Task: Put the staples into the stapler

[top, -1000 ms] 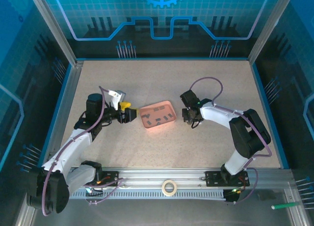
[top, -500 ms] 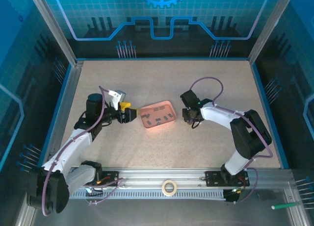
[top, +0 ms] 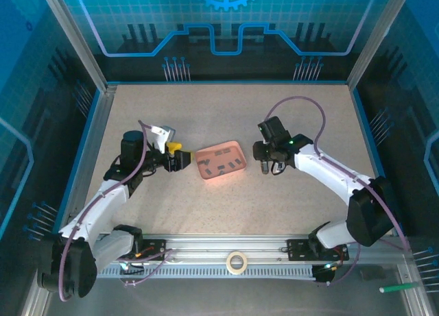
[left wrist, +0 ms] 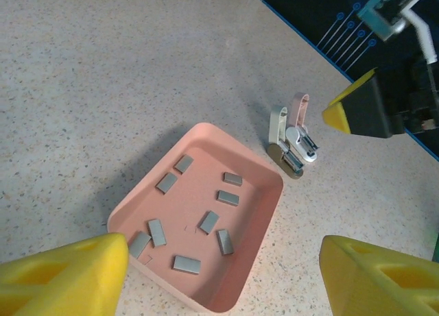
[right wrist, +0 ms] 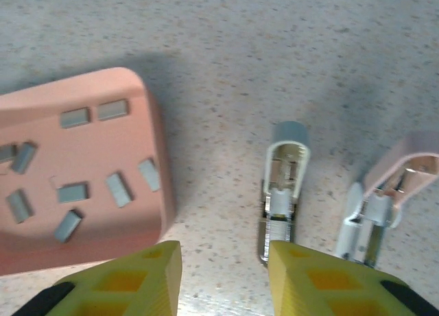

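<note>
Hovering right gripper (right wrist: 223,268) over opened stapler (right wrist: 280,192)

Staples (left wrist: 209,221): grey strips scattered flat in pink tray (left wrist: 240,155). Stapler (left wrist: 293,139): pink-white, hinged open, just beside tray.

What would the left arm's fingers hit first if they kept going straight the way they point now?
Most likely the salmon-pink tray: it lies straight ahead of the left gripper, whose fingers are apart. Depth is unclear, so they might touch the table just short of it.
</note>
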`<act>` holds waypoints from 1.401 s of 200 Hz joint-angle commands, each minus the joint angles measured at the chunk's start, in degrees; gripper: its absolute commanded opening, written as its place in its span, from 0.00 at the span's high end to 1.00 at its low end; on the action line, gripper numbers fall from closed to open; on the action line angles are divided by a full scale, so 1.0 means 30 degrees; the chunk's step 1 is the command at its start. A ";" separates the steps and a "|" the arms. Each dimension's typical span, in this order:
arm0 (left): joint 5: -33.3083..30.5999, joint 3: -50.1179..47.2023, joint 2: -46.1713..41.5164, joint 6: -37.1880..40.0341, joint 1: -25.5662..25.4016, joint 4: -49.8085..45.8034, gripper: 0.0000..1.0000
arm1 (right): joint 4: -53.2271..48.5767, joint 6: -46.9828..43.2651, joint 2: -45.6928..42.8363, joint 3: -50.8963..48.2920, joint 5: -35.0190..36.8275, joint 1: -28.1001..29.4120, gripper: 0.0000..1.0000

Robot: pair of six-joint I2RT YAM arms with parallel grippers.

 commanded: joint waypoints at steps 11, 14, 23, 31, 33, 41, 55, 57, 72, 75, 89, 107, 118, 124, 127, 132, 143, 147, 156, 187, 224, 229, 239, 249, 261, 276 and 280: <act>-0.1335 0.0981 0.0896 -0.0993 -0.0063 -0.1377 0.25 | -0.1094 -0.1602 0.1448 0.2140 -0.1888 0.1461 0.59; -0.1517 0.1036 0.0946 -0.1058 -0.0063 -0.1483 0.25 | -0.1152 -0.1810 0.1703 0.2421 -0.1978 0.1598 0.59; -0.2005 0.1157 0.1167 -0.1303 -0.0062 -0.1713 0.25 | -0.1514 -0.2319 0.2519 0.3274 -0.2159 0.1945 0.59; -0.2427 0.1285 0.1335 -0.1479 -0.0070 -0.1951 0.25 | -0.1929 -0.2385 0.3291 0.4100 -0.2243 0.2180 0.59; -0.2540 0.1315 0.1374 -0.1521 -0.0042 -0.2029 0.25 | -0.2044 -0.2375 0.3520 0.4320 -0.2260 0.2240 0.59; -0.2931 0.1461 0.1532 -0.1703 0.0009 -0.2314 0.25 | -0.2404 -0.1974 0.4355 0.5188 -0.2525 0.2367 0.59; -0.3453 0.1667 0.1817 -0.1953 0.0177 -0.2715 0.25 | -0.2813 -0.0933 0.5793 0.6600 -0.3256 0.2677 0.60; -0.3507 0.1696 0.1854 -0.1991 0.0210 -0.2755 0.25 | -0.2880 -0.0825 0.5998 0.6805 -0.3326 0.2760 0.60; -0.3711 0.1875 0.2119 -0.2341 0.0575 -0.3014 0.24 | -0.3462 -0.0557 0.7346 0.8232 -0.3464 0.3387 0.60; -0.3711 0.1877 0.2180 -0.2432 0.0691 -0.2995 0.25 | -0.3674 -0.0621 0.7603 0.8532 -0.3361 0.3508 0.60; -0.3522 0.1839 0.2281 -0.2783 0.1202 -0.2819 0.24 | -0.4975 -0.0646 0.8724 0.9917 -0.2749 0.3917 0.60; -0.3418 0.1598 0.2347 -0.2769 0.1568 -0.2339 0.24 | -0.6251 -0.0676 0.9780 1.1268 -0.2919 0.4150 0.60; -0.3326 0.1392 0.2414 -0.2623 0.1668 -0.2002 0.24 | -0.6956 -0.0715 1.0224 1.1847 -0.2970 0.4258 0.60; -0.3282 0.1255 0.2422 -0.2540 0.1696 -0.1744 0.24 | -0.7219 -0.0706 1.0427 1.2035 -0.3034 0.4288 0.60; -0.3272 0.1155 0.2422 -0.2490 0.1736 -0.1591 0.24 | -0.7356 -0.0647 1.0519 1.2110 -0.3022 0.4291 0.60; -0.3271 0.1031 0.2451 -0.2422 0.1775 -0.1362 0.24 | -0.7576 -0.0608 1.0682 1.2255 -0.3041 0.4315 0.60; -0.3324 0.0694 0.2525 -0.2233 0.1867 -0.0848 0.24 | -0.8246 -0.0542 1.1126 1.2590 -0.3221 0.4325 0.60; -0.3419 0.0549 0.2522 -0.2235 0.1921 -0.0658 0.24 | -0.8512 -0.0484 1.1321 1.2736 -0.3289 0.4327 0.60; -0.3622 0.0266 0.2547 -0.2220 0.2012 -0.0332 0.24 | -0.9061 -0.0439 1.1741 1.3103 -0.3537 0.4369 0.60; -0.4516 0.0027 0.2544 -0.2555 0.2076 -0.0263 0.24 | -1.0717 -0.0543 1.3048 1.4395 -0.3263 0.4347 0.55; -0.5228 0.0033 0.2495 -0.3132 0.2076 -0.0652 0.24 | -1.1734 -0.0136 1.4654 1.6173 -0.2382 0.4100 0.52; -0.5328 0.0076 0.2528 -0.3149 0.2076 -0.0723 0.24 | -1.1893 -0.0011 1.4849 1.6413 -0.2336 0.4064 0.52; -0.5495 0.0249 0.2584 -0.3215 0.2076 -0.1051 0.24 | -1.2100 0.0101 1.5206 1.6799 -0.2363 0.4057 0.52; -0.5607 0.0408 0.2636 -0.3243 0.2078 -0.1296 0.24 | -1.2230 0.0110 1.5392 1.6994 -0.2251 0.4055 0.50; -0.5821 0.0460 0.2779 -0.3271 0.2076 -0.1242 0.24 | -1.2245 0.0065 1.5540 1.7131 -0.2048 0.4035 0.49; -0.6017 0.0668 0.3101 -0.3259 0.2077 -0.1326 0.24 | -1.2030 0.0010 1.5773 1.7333 -0.2372 0.4026 0.50; -0.6059 0.0754 0.3216 -0.3252 0.2076 -0.1406 0.24 | -1.2006 0.0024 1.5850 1.7385 -0.2424 0.4053 0.51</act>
